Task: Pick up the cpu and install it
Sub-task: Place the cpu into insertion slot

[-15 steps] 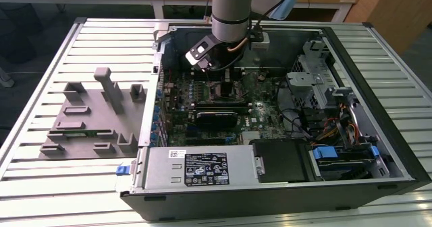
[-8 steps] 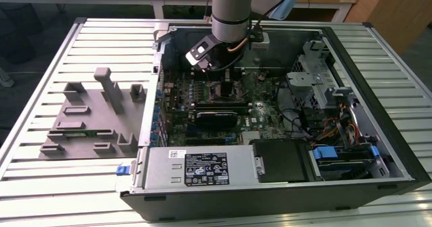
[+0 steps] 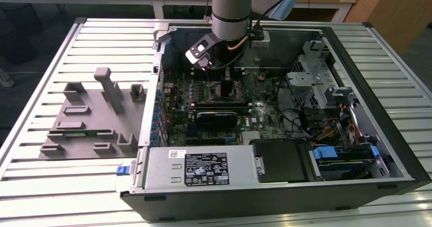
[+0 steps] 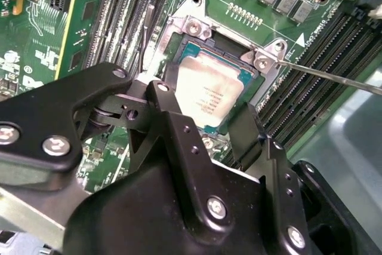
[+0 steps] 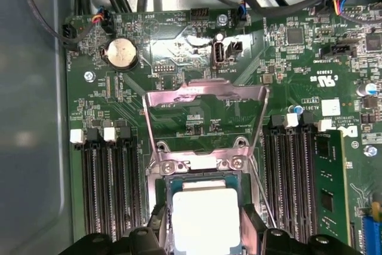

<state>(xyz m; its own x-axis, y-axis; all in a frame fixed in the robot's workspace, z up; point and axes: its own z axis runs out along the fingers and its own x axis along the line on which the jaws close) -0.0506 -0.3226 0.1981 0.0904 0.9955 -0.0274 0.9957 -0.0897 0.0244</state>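
The cpu [image 4: 209,91], a silver-topped square chip with a green rim, lies flat in the motherboard socket [image 4: 185,31] inside the open computer case [image 3: 378,151]. In both wrist views my gripper [image 4: 206,111] is down over it, a black finger [image 4: 164,100] out beyond each of two opposite edges, and it stands open over the cpu [image 5: 206,219]. The socket's metal load plate [image 5: 206,97] is flipped up and open behind the chip. In the exterior view the arm reaches down into the case, with the gripper [image 3: 226,78] low over the board.
A thin metal lever [image 4: 328,76] juts out beside the socket. Black memory slots [image 5: 110,177] flank it, one side holding a green module [image 5: 328,177]. A black finned block [image 3: 216,117], power supply [image 3: 196,166] and drive cage [image 3: 317,80] crowd the case. A grey fixture [image 3: 88,121] sits outside.
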